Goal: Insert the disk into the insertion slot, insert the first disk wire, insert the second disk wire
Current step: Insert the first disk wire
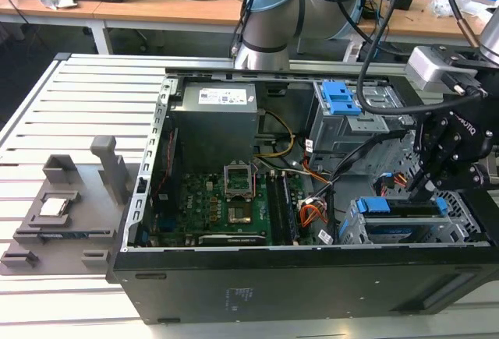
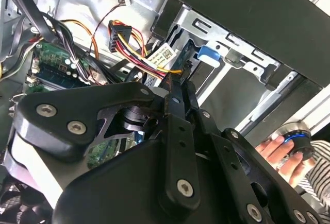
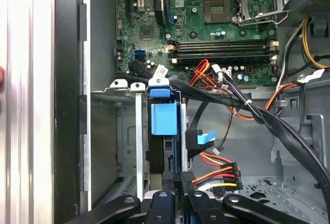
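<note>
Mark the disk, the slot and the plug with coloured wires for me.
Disk [image 3: 165, 120]: first wrist view, on its blue bracket end.
Slot [image 1: 352, 230]: exterior view, on its silver side wall.
Plug [image 3: 186, 176]: first wrist view, on its black body.

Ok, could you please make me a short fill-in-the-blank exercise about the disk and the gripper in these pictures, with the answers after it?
1. The disk is framed by a ____ plastic bracket.
2. In the exterior view the gripper is directly above the ____, which sits in the insertion slot.
3. In the second wrist view a person's ____ rests on a round knob with a blue ring.

Missing words: blue; disk; hand.
</note>
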Robot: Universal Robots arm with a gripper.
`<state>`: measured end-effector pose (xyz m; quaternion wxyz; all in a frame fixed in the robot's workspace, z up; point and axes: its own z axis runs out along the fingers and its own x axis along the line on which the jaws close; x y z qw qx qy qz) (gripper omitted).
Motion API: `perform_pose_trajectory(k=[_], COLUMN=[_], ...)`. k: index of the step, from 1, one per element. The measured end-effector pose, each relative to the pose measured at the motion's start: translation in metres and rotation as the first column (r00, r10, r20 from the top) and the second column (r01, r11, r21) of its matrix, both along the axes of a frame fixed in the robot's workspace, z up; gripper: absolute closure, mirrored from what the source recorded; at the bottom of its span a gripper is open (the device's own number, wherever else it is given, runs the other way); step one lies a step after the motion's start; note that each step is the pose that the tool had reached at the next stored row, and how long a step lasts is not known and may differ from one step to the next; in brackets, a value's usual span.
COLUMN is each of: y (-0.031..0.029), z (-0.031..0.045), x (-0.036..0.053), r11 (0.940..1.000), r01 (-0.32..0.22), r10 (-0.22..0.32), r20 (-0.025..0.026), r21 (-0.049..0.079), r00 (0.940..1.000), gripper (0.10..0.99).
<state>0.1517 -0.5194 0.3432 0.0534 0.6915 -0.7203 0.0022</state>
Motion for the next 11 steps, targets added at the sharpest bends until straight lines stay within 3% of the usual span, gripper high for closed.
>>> perform_pose_trajectory(k=[11], y=[-0.005], z=[0.0011], x=[0.0014], r11=[0.9999], r01=[0.016], r10=[-0.016], r20=[0.0], r21=[-0.002], r00=[0.9999], gripper=[0.922])
